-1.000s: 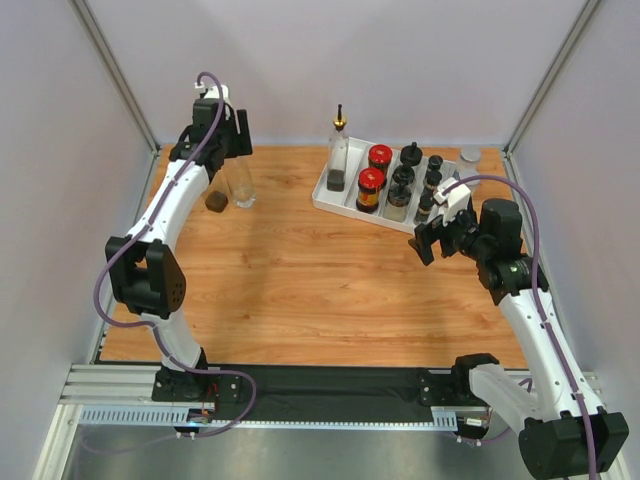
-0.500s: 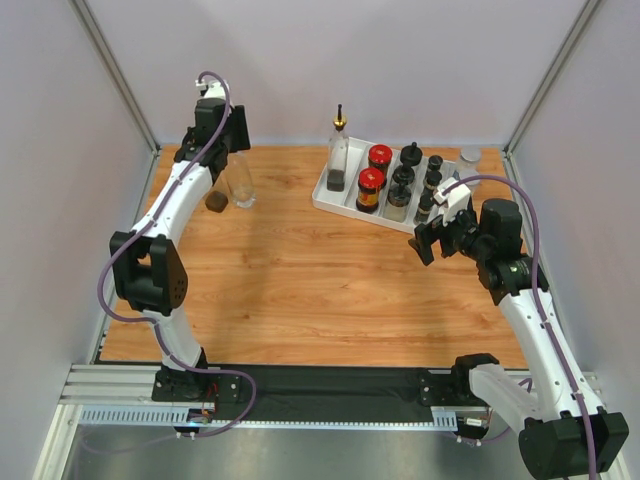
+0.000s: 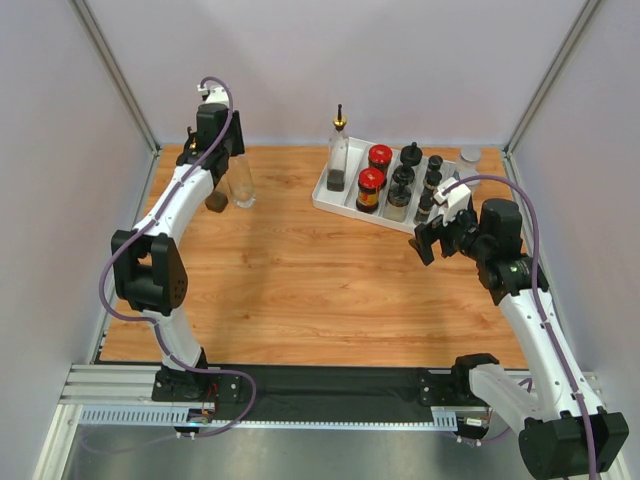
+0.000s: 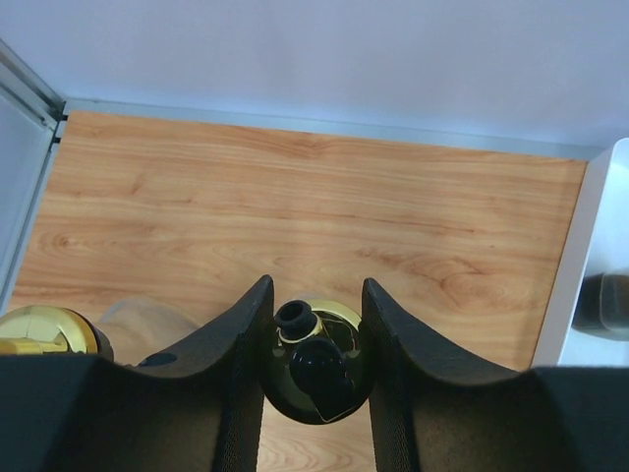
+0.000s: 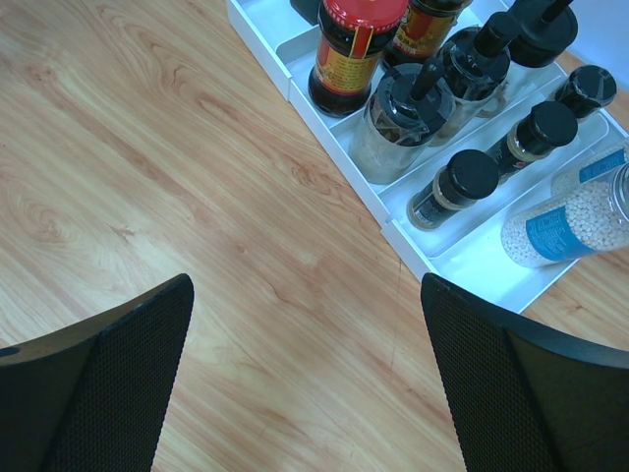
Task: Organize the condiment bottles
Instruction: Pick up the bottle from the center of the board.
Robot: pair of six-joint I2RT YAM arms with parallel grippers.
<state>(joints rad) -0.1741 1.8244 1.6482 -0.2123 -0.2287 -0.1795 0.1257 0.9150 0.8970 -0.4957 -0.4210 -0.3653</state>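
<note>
My left gripper [image 4: 314, 339] is at the back left of the table, its fingers [image 4: 241, 339] pressed against both sides of the gold-and-black pourer top of a tall glass bottle [image 4: 316, 366]. A second gold-capped bottle [image 4: 34, 329] stands just left of it. From above, the left gripper [image 3: 222, 140] hangs over these two bottles [image 3: 243, 185]. The other condiment bottles sit in the white tray [image 3: 345, 205]: a tall pourer bottle [image 3: 339, 150], red-lidded jars [image 3: 370, 185] and black-capped jars [image 3: 402, 180]. My right gripper [image 5: 307, 324] stands open and empty over bare wood in front of the tray.
In the right wrist view the tray's near rim [image 5: 393, 231] holds a red-lidded jar [image 5: 354, 39], small black-capped jars [image 5: 457, 187] and a shaker of white beads [image 5: 575, 216]. Grey walls close the table at the back and sides.
The left gripper's fingers have closed in onto the bottle's pourer top, and the left arm shifted slightly. The right arm has not moved.
</note>
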